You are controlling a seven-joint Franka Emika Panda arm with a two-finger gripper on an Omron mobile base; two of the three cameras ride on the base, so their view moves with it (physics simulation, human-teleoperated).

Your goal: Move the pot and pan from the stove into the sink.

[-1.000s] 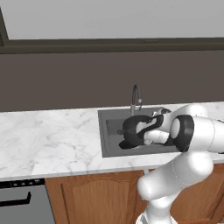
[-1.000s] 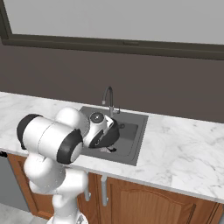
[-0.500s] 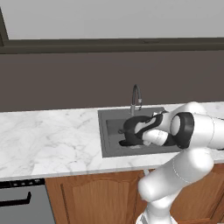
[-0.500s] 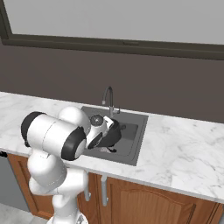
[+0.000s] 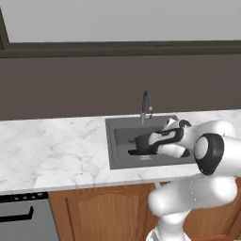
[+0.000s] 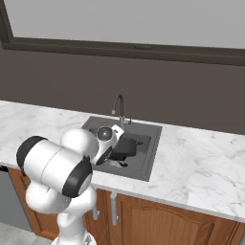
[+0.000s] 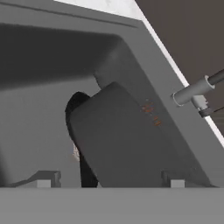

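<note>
Hand view: our fingers (image 7: 43,180) stand spread beside the pot (image 7: 127,140); lifting carelessly may catch it inside the sink (image 7: 48,57).

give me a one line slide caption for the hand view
Hand camera looking into the dark grey sink: the pot lies tilted in the basin between open fingertips, faucet at right.

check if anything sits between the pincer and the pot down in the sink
Nothing visible does. In the hand view the pot lies tilted inside the sink, right in front of the pincer, whose jaws stand wide on either side of it. A black shape shows behind the pot, not in front.
</note>
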